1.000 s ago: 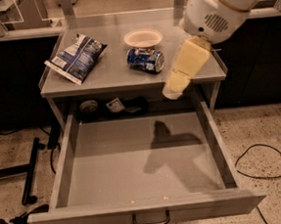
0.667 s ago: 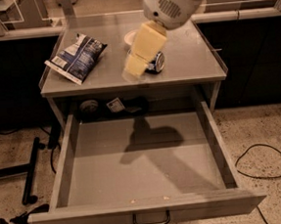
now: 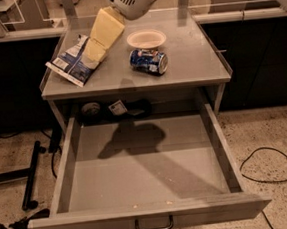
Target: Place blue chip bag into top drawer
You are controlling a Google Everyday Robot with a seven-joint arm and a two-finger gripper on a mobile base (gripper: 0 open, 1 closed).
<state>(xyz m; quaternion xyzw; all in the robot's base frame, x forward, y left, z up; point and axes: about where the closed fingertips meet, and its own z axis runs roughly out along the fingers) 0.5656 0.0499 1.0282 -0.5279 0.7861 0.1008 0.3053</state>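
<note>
text: none readable | blue chip bag print: illegible | can label: illegible | gripper: over blue chip bag

A white bowl sat on the table toward the back edge, and a blue can lay on its side just before it. Off the right edge, a black cable looped on the floor.

The wide grey metal top drawer stands pulled out, its flat bottom free from above (dark clutter sits only at the back, under the grey tabletop). The pale yellow gripper hangs over the crinkly blue chip bag; a tipped blue can and a white bowl crowd its right.
</note>
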